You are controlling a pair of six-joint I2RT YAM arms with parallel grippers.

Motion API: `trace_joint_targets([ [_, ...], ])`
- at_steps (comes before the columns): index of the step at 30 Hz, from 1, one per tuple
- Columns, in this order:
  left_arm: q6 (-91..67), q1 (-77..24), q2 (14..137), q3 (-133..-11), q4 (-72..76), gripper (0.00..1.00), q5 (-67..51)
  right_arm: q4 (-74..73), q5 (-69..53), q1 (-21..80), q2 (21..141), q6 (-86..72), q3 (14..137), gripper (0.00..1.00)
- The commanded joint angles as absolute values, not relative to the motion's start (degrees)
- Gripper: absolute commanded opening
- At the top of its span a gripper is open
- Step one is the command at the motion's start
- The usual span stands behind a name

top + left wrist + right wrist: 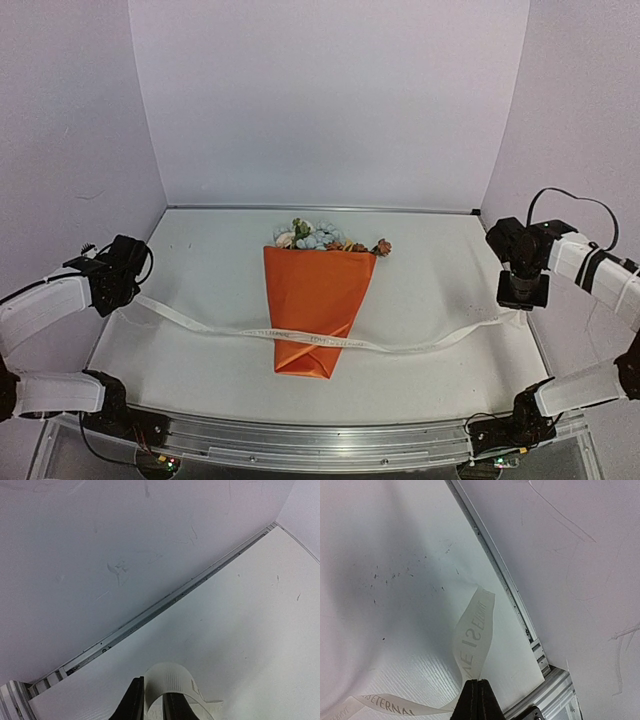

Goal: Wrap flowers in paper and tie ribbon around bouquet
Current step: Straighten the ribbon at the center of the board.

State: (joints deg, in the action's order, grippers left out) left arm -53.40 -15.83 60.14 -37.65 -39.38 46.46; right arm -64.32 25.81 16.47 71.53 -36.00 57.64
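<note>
**Ribbon stretched across the bouquet, one arm at each end**

We look down on the counter, and the bouquet lies flat at its middle. The wide end points at the back wall and the narrow tip points toward the arm bases. The orange paper is folded into a cone, and the flowers spill out of its top in cream, pale blue and peach.

Now the ribbon: it runs right across the lower, narrow part of the cone, over the orange face. From there it sags away toward both sides of the counter.

On the right, the right end effector hangs near the side wall, well apart from the bouquet. Its wrist view shows the jaws pressed tight together on the ribbon. A lettered tail curls up above the tips, and the long run sweeps off low to the left.

On the left, the left end effector sits by the left edge of the counter. We see a narrow gap between its dark fingers, and the ribbon arches over one finger and drops into that gap. Whether the jaws are actually pinching it, we cannot tell.
</note>
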Motion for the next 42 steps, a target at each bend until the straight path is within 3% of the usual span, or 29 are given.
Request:
trace_joint_targets([
  [1, -47.0, -10.0, 60.0, -38.9, -34.4, 0.22, 45.0, -64.9, 26.0, 15.5, 69.8, -36.0, 57.0, 0.00],
  [17, -38.5, -1.4, 61.6, -42.6, -29.8, 0.65, 40.5, -64.9, 24.9, 13.9, 69.4, -35.7, 56.4, 0.00],
  [23, -32.6, -1.5, 64.7, -47.2, -27.9, 0.80, 21.4, -65.0, 24.9, 12.7, 69.3, -35.9, 55.6, 0.06],
  [25, -32.9, -1.7, 65.8, -47.6, -27.3, 0.82, 14.2, -65.3, 24.9, 12.1, 69.3, -35.9, 55.7, 0.14],
  [29, -33.5, -5.7, 68.1, -47.3, -24.4, 0.82, 2.1, -66.5, 24.8, 11.7, 68.5, -36.0, 56.4, 0.48],
  [37, -37.7, -16.8, 72.9, -46.4, -16.3, 0.79, -9.1, -65.5, 10.0, 12.5, 66.5, -35.1, 58.8, 0.89],
  [42, -38.2, -21.2, 77.2, -47.0, -12.8, 0.77, -12.5, -59.0, 1.6, 17.8, 67.7, -36.1, 57.6, 0.92],
])
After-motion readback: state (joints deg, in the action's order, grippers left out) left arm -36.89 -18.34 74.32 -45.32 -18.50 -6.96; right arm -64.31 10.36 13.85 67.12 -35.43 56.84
